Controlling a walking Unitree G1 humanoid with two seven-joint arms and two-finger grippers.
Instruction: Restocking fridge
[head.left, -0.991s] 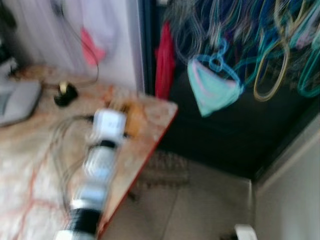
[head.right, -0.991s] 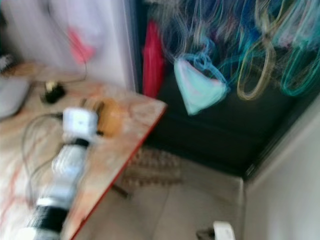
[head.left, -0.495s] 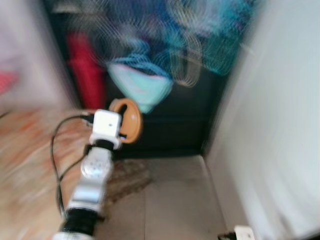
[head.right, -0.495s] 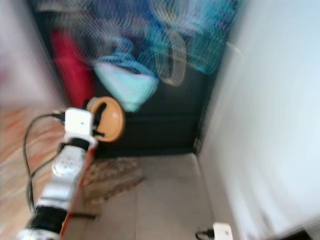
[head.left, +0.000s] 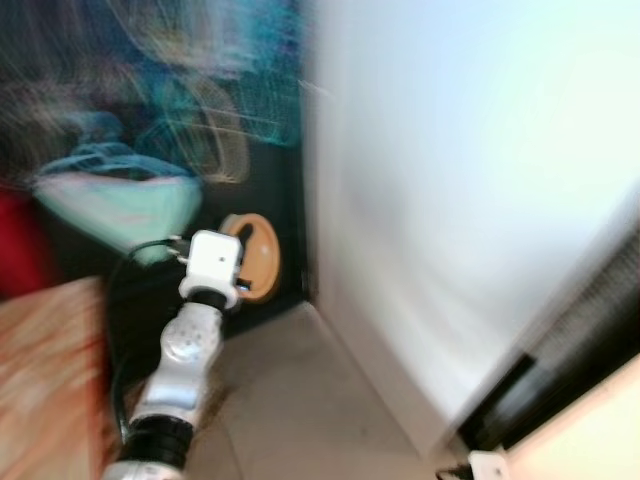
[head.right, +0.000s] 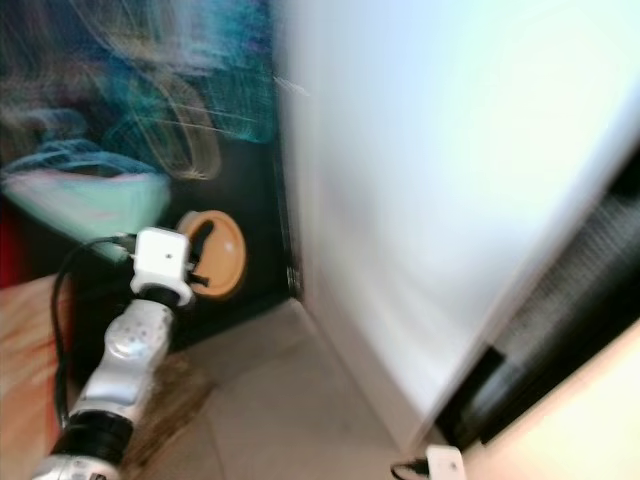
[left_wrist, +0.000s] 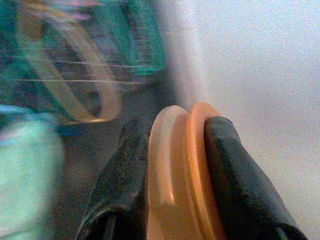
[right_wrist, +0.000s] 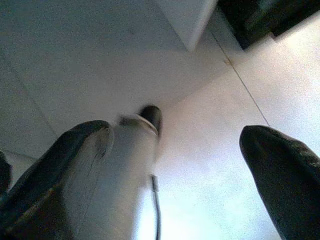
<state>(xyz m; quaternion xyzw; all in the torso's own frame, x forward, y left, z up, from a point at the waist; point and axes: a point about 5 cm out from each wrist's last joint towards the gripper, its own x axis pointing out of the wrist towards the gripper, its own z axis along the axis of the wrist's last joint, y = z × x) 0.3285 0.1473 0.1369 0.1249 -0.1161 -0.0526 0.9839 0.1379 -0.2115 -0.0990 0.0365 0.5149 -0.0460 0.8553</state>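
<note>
Between the left claw's (left_wrist: 172, 200) fingers, an orange disc (left_wrist: 177, 165).

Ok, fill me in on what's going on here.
The robot is on the move, so the head views are blurred. Its left pincer is shut on an orange disc, held edge-on between the two black fingers and raised in front of it. Ahead are a white wall and a dark opening hung with coloured hangers. The right pincer hangs open, pointing down at the pale floor.
</note>
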